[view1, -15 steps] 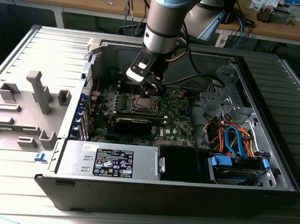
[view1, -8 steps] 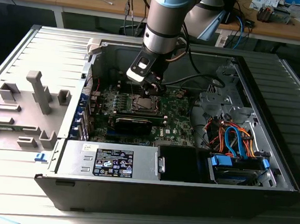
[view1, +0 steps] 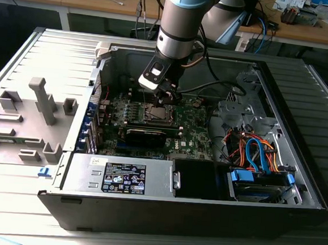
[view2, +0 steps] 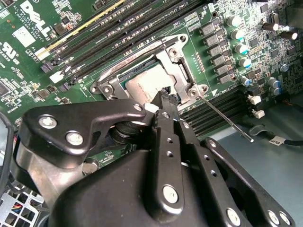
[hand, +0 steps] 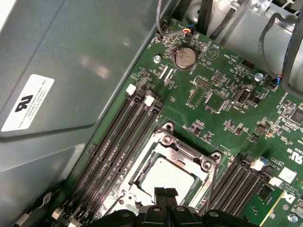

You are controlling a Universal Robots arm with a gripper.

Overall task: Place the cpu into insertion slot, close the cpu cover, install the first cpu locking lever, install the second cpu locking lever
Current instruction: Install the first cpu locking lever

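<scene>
A: What sat closest to the wrist cameras?

B: The black metal gripper (view2: pixel 166 96), its bolted links covering the near edge of the socket in the second wrist view. Its two narrow fingertips were pressed together, with nothing seen between them, right at the edge of the small square silvery-grey cpu (hand: pixel 168 177).

A: And where was the cpu?

B: It lay flat in the square insertion slot (hand: pixel 144 165) of the green circuit board (hand: pixel 222 118). Its matte metal face showed through the cut-out of the thin silvery cpu cover (hand: pixel 182 151), which lay down over it.

A: Was anything loose around it?

B: One thin steel locking lever (view2: pixel 227 118) stuck out slantwise from a corner of the socket, across the board's edge.

A: What was further out?

B: Long black ribbed memory slots (hand: pixel 118 142) ran along both sides of the socket. Small blue-topped cylindrical capacitors (view2: pixel 239 47) stood in a row past them. A round silver coin battery (hand: pixel 185 56) sat further up the board, beside the smooth grey sheet-metal case wall (hand: pixel 71 71) with its white label (hand: pixel 28 101).

A: And in the exterior view?

B: The arm reached down into the open case. Orange and blue cables (view1: pixel 258 150) were bundled at the exterior view's right. A grey boxy power supply (view1: pixel 120 176) sat in front of the board, and a wooden bench (view1: pixel 105 4) stood behind.
</scene>
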